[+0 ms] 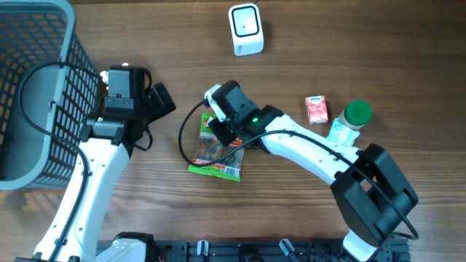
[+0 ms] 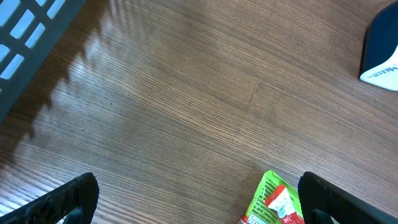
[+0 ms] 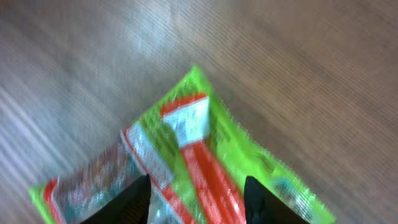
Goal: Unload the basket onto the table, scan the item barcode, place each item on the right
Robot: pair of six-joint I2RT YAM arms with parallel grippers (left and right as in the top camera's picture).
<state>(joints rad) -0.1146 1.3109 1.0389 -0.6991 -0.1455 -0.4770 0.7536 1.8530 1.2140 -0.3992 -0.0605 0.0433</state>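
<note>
Directly under the right gripper (image 3: 198,202) lies the green snack packet (image 3: 205,155), flat on the table (image 1: 378,44). The two fingers stand part-way apart above it with its red-and-white printed panel showing between them; they hold nothing. The packet looks like thin, crinkly foil film — light, limp and likely slippery, so it should sag or fold if lifted by one corner. Since it lies flat, I judge the best hold to be a pinch across a sealed edge or a short end, where the film is doubled and stiffer. A hold there would also leave the printed faces uncovered. No barcode can be picked out in these blurred views, so which face to present cannot be told.

Around the gripper the wood is bare on every side, giving room to tilt and lift. To its left hovers the left gripper (image 2: 198,196), spread wide and empty, with one corner of the packet just inside its view. Beyond that arm stands the mesh basket (image 1: 73,29), well apart. To the right gripper's other side sit a small red box (image 1: 316,109) and a green-capped bottle (image 1: 349,122), near each other. Farthest off, ahead across open table, is the white scanner (image 1: 245,29) — the path to it looks unobstructed.
</note>
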